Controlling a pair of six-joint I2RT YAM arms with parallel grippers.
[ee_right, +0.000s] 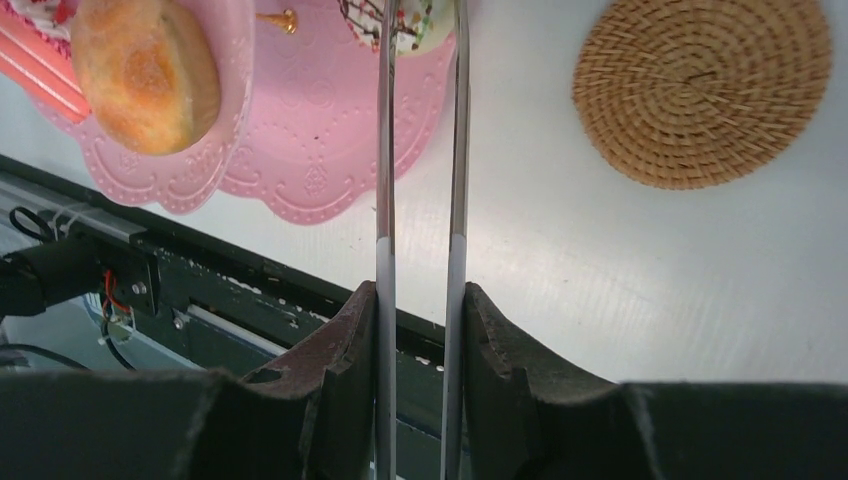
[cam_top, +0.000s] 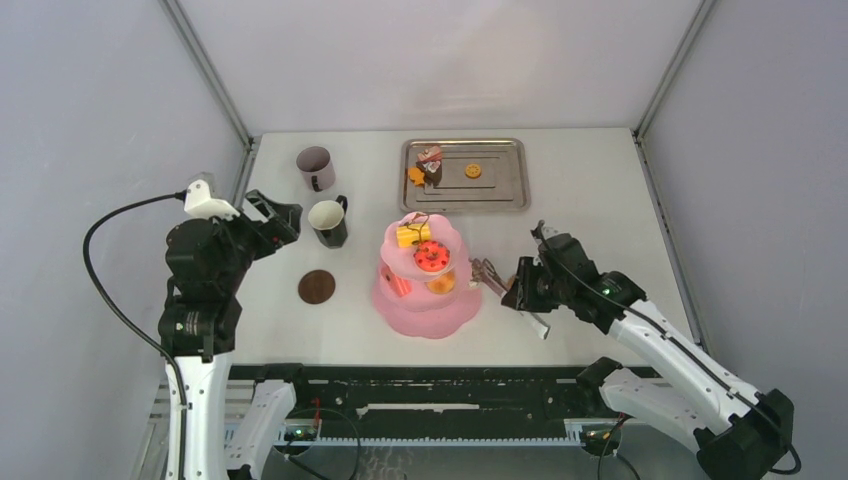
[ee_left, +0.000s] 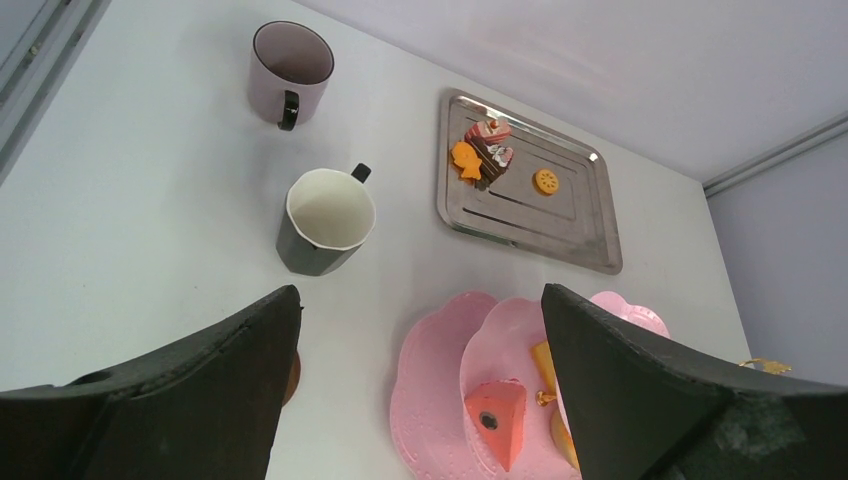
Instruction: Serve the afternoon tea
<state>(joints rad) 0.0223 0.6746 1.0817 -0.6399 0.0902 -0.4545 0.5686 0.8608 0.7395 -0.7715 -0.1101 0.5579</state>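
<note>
The pink three-tier stand (cam_top: 425,310) holds a yellow cake (cam_top: 411,235), a red doughnut (cam_top: 432,257) and a bun (ee_right: 145,70). My right gripper (cam_top: 520,285) is shut on metal tongs (ee_right: 385,150). Their tips pinch a small chocolate-drizzled cake (ee_right: 405,18) at the stand's right side, over its bottom tier (ee_right: 300,150). The black mug (cam_top: 329,222) and the mauve mug (cam_top: 315,168) stand upright at the left. My left gripper (cam_top: 285,215) hovers open and empty just left of the black mug (ee_left: 322,222). An orange wedge cake (ee_left: 497,420) lies on the stand's middle tier (ee_left: 500,350).
A steel tray (cam_top: 500,190) at the back carries a few small pastries (cam_top: 428,165) and a round cookie (cam_top: 473,171). A brown coaster (cam_top: 316,287) lies left of the stand. A woven coaster (ee_right: 700,90) lies by the tongs. The black rail (cam_top: 430,385) runs along the near edge.
</note>
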